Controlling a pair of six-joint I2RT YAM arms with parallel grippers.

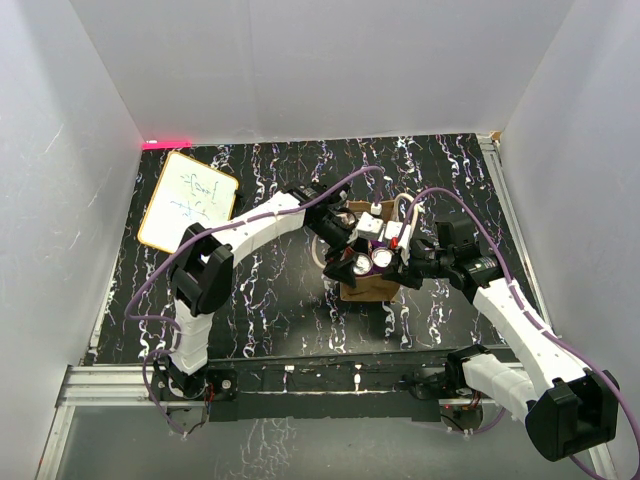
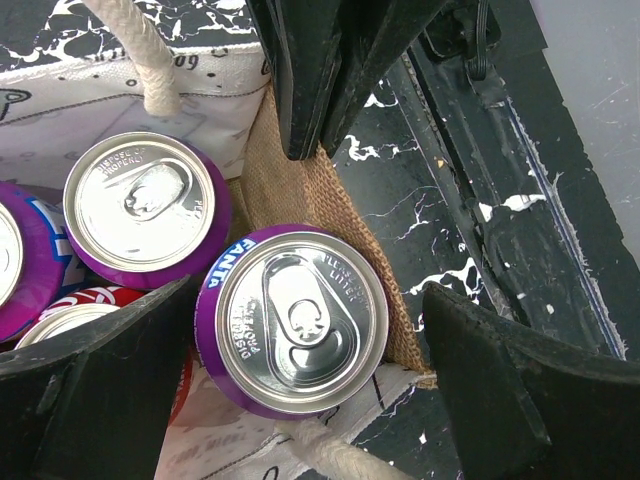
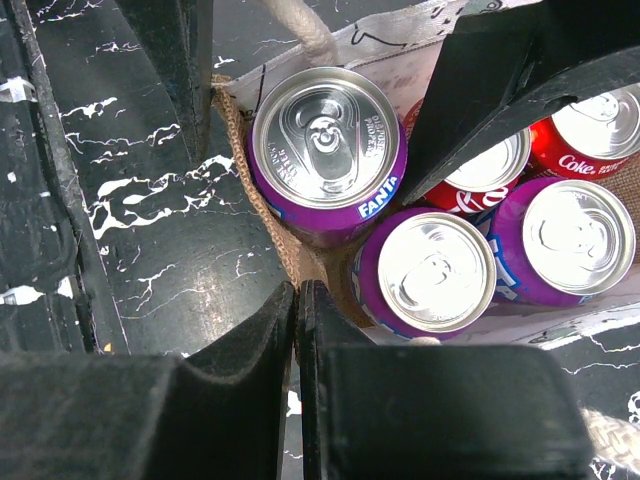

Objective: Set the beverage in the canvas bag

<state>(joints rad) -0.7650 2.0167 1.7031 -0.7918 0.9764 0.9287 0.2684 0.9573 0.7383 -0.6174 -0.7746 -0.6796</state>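
Observation:
The canvas bag (image 1: 372, 289) stands at the table's middle and holds several cans, purple Fanta and red Coke. My left gripper (image 2: 310, 292) is open above the bag's corner. Its fingers straddle an upright purple Fanta can (image 2: 300, 320) that sits inside the bag against the burlap wall (image 2: 290, 185), with one finger outside that wall. The same can shows in the right wrist view (image 3: 325, 150). My right gripper (image 3: 298, 295) is shut on the bag's burlap edge (image 3: 262, 215) beside that can. In the top view, the left gripper (image 1: 352, 250) and the right gripper (image 1: 405, 262) meet over the bag.
A small whiteboard (image 1: 187, 200) lies at the back left. White walls close in the table on three sides. A metal rail (image 1: 300, 376) runs along the near edge. A cream rope handle (image 2: 145, 55) hangs by the cans.

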